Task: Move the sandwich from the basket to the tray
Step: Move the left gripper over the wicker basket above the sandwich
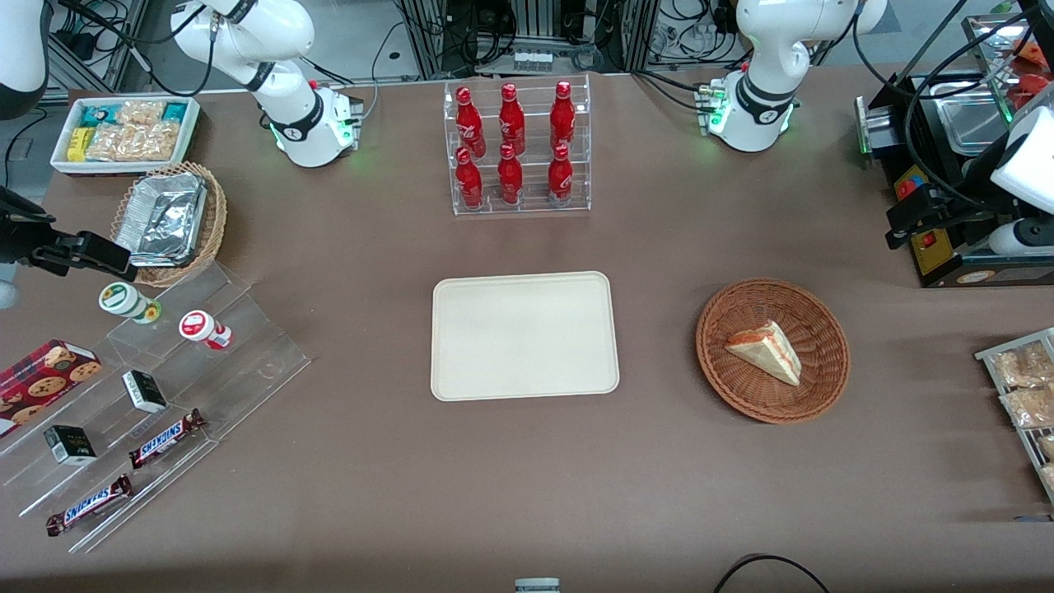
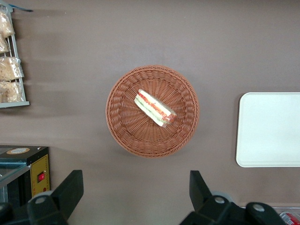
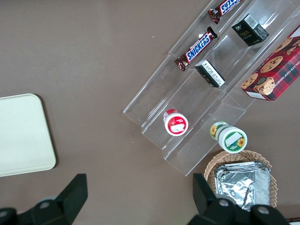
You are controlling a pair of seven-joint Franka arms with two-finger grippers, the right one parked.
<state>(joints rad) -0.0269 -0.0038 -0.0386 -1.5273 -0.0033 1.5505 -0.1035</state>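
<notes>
The sandwich point(image 1: 766, 350), a pale bread wedge with red and green filling, lies in the round reddish-brown wicker basket point(image 1: 716, 362). Both show in the left wrist view, sandwich point(image 2: 155, 108) in basket point(image 2: 122, 126). The cream-white tray point(image 1: 524, 335) lies flat beside the basket, toward the parked arm's end, and its edge shows in the left wrist view point(image 2: 269, 129). It holds nothing. My left gripper point(image 1: 899, 221) hangs high above the table, farther from the front camera than the basket and toward the working arm's end. In the left wrist view the gripper point(image 2: 135, 180) is open wide and empty.
A black machine point(image 1: 947, 255) stands at the working arm's end, off to the side of my gripper. A wire rack of snack packets point(image 1: 1021, 387) lies nearer the front camera, also seen in the left wrist view point(image 2: 9, 61). A clear rack of red bottles point(image 1: 516, 148) stands farther back than the tray.
</notes>
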